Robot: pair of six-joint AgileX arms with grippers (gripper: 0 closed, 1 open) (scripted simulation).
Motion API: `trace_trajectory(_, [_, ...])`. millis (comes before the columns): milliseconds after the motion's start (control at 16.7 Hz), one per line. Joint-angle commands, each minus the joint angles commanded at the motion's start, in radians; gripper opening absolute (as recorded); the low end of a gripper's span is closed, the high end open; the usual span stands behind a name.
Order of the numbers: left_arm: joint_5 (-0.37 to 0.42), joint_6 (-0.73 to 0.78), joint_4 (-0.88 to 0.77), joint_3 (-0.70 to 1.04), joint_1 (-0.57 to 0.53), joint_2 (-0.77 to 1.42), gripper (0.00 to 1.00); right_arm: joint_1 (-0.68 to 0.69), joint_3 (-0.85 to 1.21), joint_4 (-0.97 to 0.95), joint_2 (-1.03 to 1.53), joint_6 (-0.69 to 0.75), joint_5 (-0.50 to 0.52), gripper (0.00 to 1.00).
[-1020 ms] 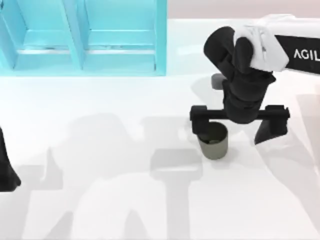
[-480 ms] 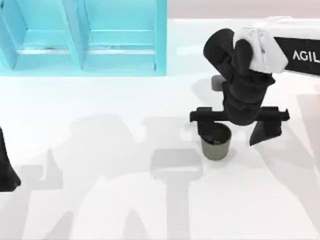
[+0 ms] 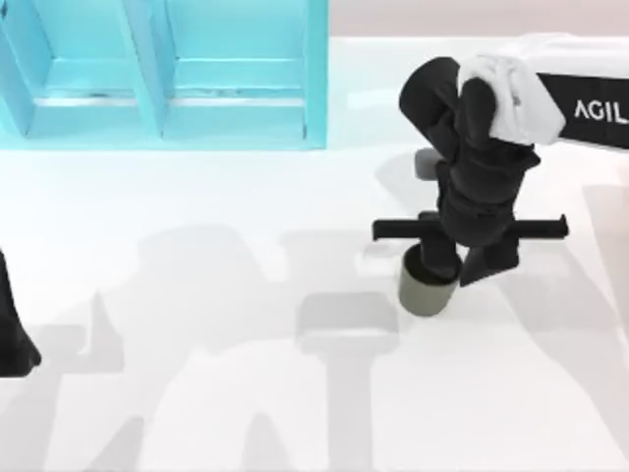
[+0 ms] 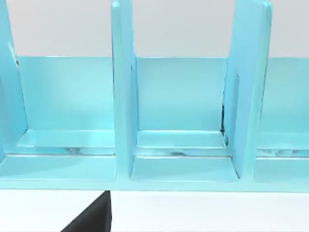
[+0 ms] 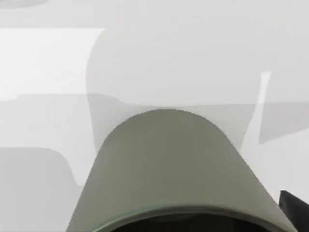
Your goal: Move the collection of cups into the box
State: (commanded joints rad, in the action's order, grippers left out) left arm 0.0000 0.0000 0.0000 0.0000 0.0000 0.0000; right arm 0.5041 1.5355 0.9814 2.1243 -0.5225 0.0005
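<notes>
Left arm (image 3: 12,329) parked at 9 o'clock on the table (image 3: 197,393), black, just its end in frame. Left pincer state: cannot tell.

Box (image 3: 167,74) at 11 o'clock: glossy cyan, flat panels, upright dividers splitting it into open compartments; left wrist view faces it head on.

Right arm reaches in from 2 o'clock, wrist folded down, black links with a white shell. Right pincer (image 3: 457,267) pointing straight down, fingers drawn in close, one at the rim of the olive-green cup (image 3: 426,290).

Cup stands upright on the table at 4 o'clock from centre. Short, wide, matte, smooth, tapered wall, no handle. Right wrist view shows its rounded side up close.
</notes>
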Motion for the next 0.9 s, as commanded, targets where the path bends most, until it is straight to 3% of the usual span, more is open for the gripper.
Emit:
trace_trajectory(600, [0.0, 0.0, 0.0, 0.0, 0.0, 0.0, 1.0, -0.005, 0.001, 0.003, -0.004, 0.002, 0.0, 0.0])
trace_trajectory(900, [0.0, 0.0, 0.0, 0.0, 0.0, 0.0, 1.0, -0.139, 0.039, 0.171, -0.121, 0.127, 0.0, 0.0])
